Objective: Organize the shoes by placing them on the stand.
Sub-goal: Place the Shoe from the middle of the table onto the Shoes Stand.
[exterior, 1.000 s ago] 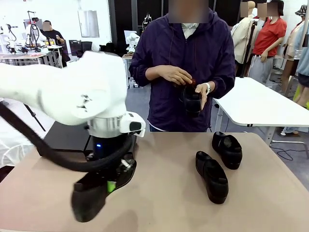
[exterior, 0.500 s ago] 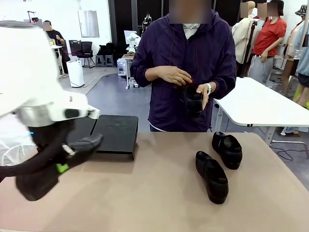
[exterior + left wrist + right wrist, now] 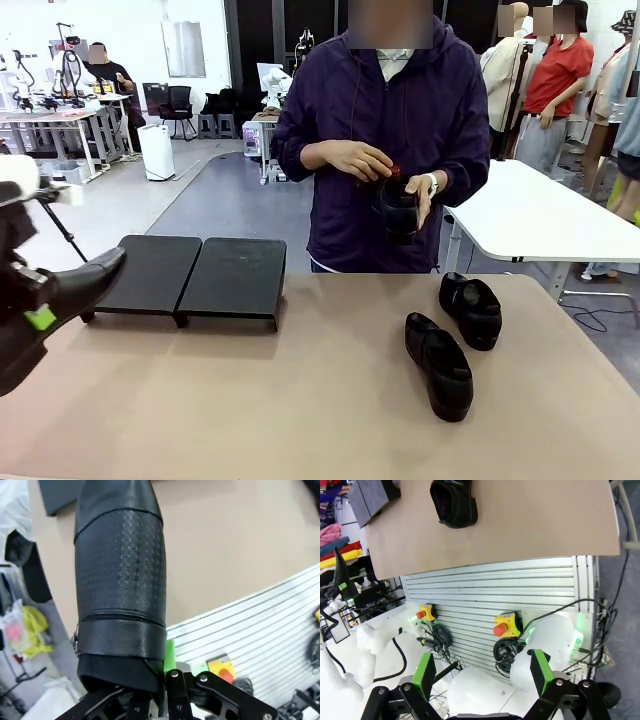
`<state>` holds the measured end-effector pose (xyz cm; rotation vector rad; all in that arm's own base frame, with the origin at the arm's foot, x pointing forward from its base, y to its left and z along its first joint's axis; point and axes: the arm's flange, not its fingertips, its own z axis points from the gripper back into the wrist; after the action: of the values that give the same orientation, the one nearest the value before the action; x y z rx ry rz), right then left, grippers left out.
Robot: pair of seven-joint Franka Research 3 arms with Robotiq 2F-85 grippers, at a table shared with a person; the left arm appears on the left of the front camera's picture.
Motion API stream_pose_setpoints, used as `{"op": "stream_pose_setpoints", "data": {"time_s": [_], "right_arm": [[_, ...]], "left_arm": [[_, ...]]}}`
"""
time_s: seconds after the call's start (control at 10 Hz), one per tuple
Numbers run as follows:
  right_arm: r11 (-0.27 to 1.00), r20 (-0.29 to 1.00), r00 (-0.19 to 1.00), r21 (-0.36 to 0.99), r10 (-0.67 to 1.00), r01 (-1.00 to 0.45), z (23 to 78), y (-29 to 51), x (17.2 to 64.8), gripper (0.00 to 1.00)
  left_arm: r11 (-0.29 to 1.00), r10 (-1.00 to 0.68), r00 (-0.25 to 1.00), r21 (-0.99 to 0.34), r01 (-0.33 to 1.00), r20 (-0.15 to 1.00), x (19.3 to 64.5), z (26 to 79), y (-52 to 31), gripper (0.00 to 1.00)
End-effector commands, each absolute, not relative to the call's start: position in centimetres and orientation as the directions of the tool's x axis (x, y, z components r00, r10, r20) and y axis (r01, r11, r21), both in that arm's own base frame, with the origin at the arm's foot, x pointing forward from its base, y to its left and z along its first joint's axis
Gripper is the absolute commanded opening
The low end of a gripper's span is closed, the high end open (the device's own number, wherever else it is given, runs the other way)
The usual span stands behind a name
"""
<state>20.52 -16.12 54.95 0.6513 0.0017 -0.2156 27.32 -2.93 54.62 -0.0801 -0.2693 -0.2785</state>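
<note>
L gripper (image 3: 38, 318) clamps shoe (image 3: 88, 284) at table (image 3: 300, 400) left edge; R gripper (image 3: 482, 672) apart, beyond near edge.

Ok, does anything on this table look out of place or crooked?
Nothing damaged or spilled. Two black leather loafers lie loose on the tan table's right side, angled differently, off the low matte-black stand. A third loafer hangs tilted in the left gripper; the person holds a fourth loafer.

Two glossy black loafers (image 3: 438, 365) (image 3: 470, 309) lie well right of the matte-black stand (image 3: 190, 275); a third loafer (image 3: 398, 210) is held aloft beyond it; a fourth loafer (image 3: 88, 282) hangs tilted at its left.
</note>
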Motion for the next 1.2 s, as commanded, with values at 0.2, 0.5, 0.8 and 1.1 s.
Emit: {"op": "stream_pose_setpoints", "data": {"time_s": [0.2, 0.5, 0.8, 1.1], "right_arm": [[0.784, -0.059, 0.983, 0.595, -0.176, 0.176, 55.2, -16.6, 20.4, 1.00], [0.784, -0.059, 0.983, 0.595, -0.176, 0.176, 55.2, -16.6, 20.4, 1.00], [0.784, -0.059, 0.983, 0.595, -0.176, 0.176, 55.2, -16.6, 20.4, 1.00], [0.784, -0.059, 0.983, 0.595, -0.176, 0.176, 55.2, -16.6, 20.4, 1.00]], "left_arm": [[0.982, 0.058, 0.961, -0.190, -0.005, 0.272, 27.5, 50.6, 2.7, 0.00], [0.984, 0.043, 0.969, -0.181, 0.002, 0.242, 29.0, 52.9, 4.2, 0.00], [0.984, 0.043, 0.969, -0.181, 0.002, 0.242, 29.0, 52.9, 4.2, 0.00], [0.993, 0.084, 0.976, -0.095, -0.066, 0.201, 31.4, 51.0, 1.8, 0.00]]}}
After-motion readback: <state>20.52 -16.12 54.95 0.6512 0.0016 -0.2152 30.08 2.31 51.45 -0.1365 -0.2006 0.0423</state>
